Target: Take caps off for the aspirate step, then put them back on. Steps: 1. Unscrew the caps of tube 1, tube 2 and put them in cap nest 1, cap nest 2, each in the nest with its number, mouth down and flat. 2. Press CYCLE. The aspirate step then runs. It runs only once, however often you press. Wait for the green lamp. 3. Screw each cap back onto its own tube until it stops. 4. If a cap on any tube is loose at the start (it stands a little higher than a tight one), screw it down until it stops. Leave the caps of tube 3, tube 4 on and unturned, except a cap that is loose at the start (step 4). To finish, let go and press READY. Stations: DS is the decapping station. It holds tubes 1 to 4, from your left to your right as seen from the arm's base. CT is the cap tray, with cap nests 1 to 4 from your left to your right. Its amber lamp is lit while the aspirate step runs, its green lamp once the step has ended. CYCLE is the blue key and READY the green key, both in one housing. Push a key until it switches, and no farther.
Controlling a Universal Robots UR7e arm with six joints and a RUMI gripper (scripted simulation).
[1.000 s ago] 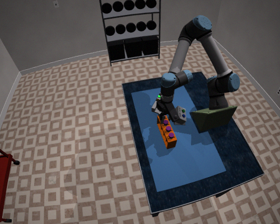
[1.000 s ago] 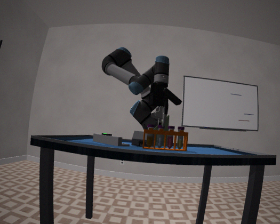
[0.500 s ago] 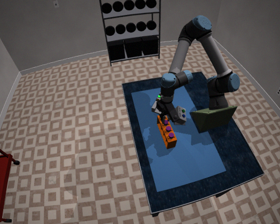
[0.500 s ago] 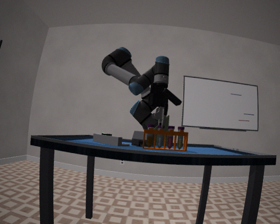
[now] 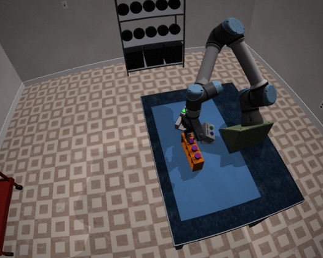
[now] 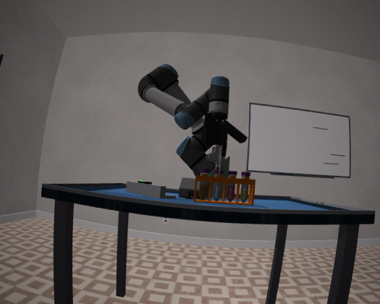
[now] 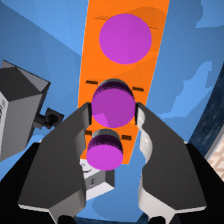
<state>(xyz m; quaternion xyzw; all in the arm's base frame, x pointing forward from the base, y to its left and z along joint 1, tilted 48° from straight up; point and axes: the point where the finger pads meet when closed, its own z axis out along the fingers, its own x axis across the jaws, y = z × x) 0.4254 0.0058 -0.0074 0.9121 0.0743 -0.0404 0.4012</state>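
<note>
The orange rack DS [image 5: 198,166] [image 7: 92,62] holds four tubes, all with purple caps. My gripper [image 7: 113,104] [image 6: 218,170] is shut on the cap of tube 3, which sits on its tube, one jaw on each side. The caps of tube 1 [image 5: 197,155] [image 6: 245,174], tube 2 [image 5: 194,148] [image 7: 125,39] and tube 4 [image 6: 204,171] [image 7: 105,156] are on their tubes. Whether any stands higher is too small to tell. The grey tray CT [image 5: 178,124] [image 6: 146,189] has its green lamp [image 5: 183,110] lit; its nests are mostly hidden.
The grey key housing [image 5: 208,136] [image 7: 22,110] stands close beside the rack on the arm's side, with the green key [image 5: 211,127] and blue key [image 5: 212,133] on top. CT lies beyond the tube 4 end of the rack. A green slanted block [image 5: 247,138] stands by the arm's base.
</note>
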